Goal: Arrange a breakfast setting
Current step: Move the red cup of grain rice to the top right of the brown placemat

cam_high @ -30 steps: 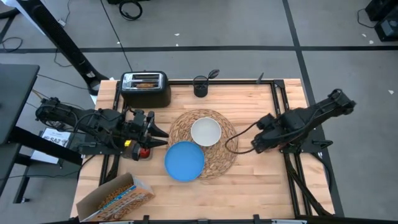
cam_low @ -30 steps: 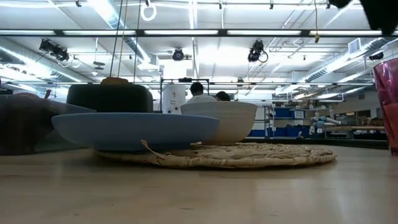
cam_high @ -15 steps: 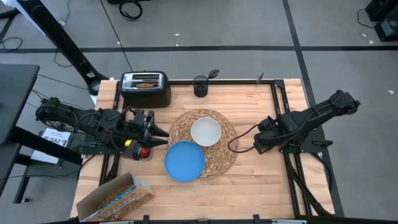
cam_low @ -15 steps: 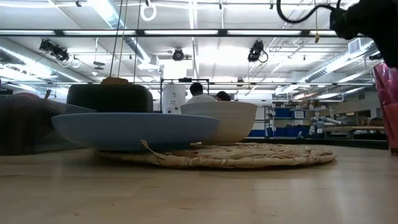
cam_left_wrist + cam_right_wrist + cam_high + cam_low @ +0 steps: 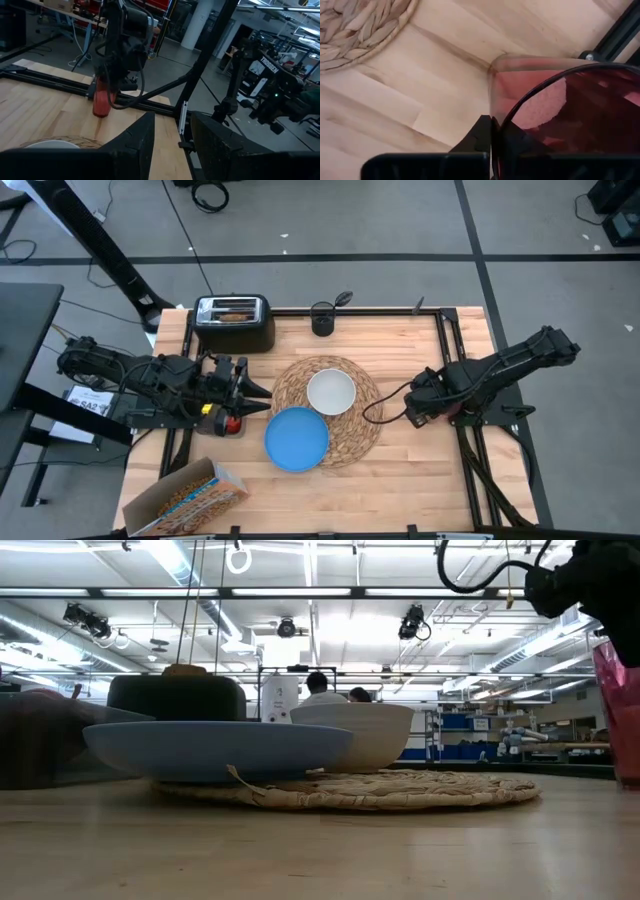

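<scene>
Wooden table (image 5: 400, 470), red cup (image 5: 101, 98) near its right edge, clamped in the right gripper (image 5: 425, 402).
Beside it the straw placemat (image 5: 350, 442) carries white bowl (image 5: 331, 391) and blue plate (image 5: 297, 439); left gripper (image 5: 258, 392) waits opposite, fingers apart.

Bowl (image 5: 330, 391) and plate (image 5: 296, 438) on placemat (image 5: 362, 427)

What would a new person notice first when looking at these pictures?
Probably the round straw placemat in the middle of the table, with the white bowl on it and the blue plate overlapping its near-left edge. Next, the right pincer beside the mat's right edge, gripping the red cup. The left pincer waits at the table's left side, by the black toaster.
</scene>
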Tool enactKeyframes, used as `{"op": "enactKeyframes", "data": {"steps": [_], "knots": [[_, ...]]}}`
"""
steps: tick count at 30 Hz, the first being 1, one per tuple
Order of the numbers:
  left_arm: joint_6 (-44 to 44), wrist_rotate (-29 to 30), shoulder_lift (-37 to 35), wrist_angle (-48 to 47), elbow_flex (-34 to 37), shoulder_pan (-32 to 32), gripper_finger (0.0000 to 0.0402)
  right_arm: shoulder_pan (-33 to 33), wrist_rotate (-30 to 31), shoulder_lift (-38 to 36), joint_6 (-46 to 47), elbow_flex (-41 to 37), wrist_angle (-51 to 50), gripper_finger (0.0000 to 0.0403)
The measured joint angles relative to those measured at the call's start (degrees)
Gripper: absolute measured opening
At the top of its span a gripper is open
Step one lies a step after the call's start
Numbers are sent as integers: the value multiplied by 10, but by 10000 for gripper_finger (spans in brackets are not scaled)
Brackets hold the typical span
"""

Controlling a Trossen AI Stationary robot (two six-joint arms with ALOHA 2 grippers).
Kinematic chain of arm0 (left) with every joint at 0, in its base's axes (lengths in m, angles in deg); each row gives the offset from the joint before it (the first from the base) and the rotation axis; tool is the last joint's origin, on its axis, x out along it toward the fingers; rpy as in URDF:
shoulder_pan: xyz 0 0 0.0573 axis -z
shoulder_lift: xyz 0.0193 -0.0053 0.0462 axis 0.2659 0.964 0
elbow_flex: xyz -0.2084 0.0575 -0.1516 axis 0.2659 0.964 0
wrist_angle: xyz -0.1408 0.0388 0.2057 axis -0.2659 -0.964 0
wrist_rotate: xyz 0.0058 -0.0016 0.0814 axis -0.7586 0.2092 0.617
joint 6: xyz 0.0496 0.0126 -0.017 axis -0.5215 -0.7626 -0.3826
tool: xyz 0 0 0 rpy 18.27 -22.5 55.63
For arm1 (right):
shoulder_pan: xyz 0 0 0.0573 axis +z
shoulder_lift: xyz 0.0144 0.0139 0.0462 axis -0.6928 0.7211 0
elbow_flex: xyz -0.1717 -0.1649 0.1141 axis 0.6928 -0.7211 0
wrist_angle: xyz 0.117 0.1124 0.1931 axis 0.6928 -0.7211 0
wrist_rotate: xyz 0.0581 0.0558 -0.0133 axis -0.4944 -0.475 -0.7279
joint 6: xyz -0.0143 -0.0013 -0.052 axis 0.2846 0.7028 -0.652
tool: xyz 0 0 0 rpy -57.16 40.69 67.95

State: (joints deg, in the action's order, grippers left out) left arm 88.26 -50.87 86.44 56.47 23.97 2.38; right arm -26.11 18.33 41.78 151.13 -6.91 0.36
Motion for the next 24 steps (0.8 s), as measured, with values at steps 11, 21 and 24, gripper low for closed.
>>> {"op": "enactKeyframes", "data": {"steps": [11,21,24], "knots": [[-2,56,8,0,0,-2,134,-131,65,19,-239,109,-32,12],[17,84,24,19,0,-50,134,-374,13,129,-882,198,86,12],[29,84,24,35,0,-68,134,-401,32,179,-1019,219,86,12]]}}
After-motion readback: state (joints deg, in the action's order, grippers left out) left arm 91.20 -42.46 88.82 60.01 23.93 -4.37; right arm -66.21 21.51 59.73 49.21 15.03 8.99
